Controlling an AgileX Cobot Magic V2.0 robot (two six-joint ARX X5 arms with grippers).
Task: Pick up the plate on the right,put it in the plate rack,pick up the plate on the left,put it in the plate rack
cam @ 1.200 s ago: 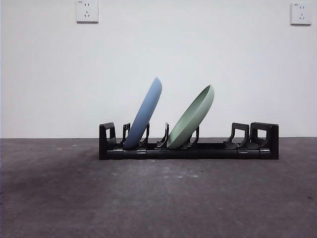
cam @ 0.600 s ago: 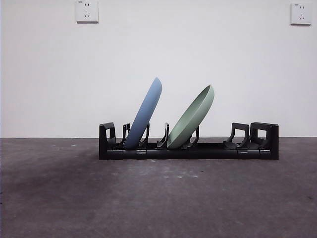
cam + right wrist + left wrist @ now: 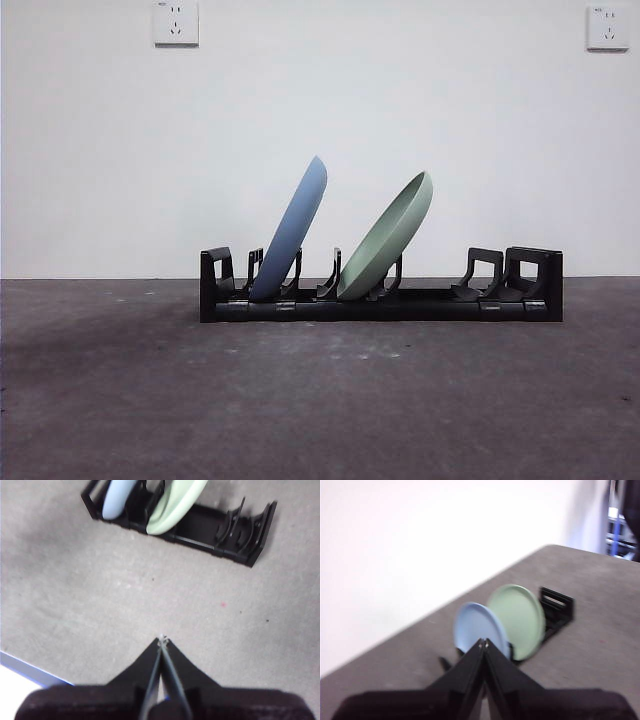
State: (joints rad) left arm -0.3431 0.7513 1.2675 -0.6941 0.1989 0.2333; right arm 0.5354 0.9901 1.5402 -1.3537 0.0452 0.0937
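Nothing moved since the earlier frames: same rack, same two plates, same lean.

Seen from the front, left to right: plate rack (image 3: 381, 300) low and black on the grey table (image 3: 320, 400), long side facing the camera, blocky ends at both sides. Blue plate (image 3: 292, 232) standing on edge in a slot near the rack's left end, leaning to the right. Just beside it, green plate (image 3: 388, 238) in a slot near the middle, leaning further to the right, not touching the blue one. Right-hand dividers unfilled. Behind, white wall (image 3: 320, 120) with a socket (image 3: 176, 22) high on the left and another socket (image 3: 608, 27) high on the right.

Left pincer (image 3: 483, 642) with jaws pressed together at the tips, holding nothing, raised well away from the rack, both plates beyond it in the blurred left wrist view.

Right pincer (image 3: 162, 639) likewise closed tip to tip and empty, hanging above bare table, well apart from the rack, blue and green plates visible in their slots in the right wrist view.
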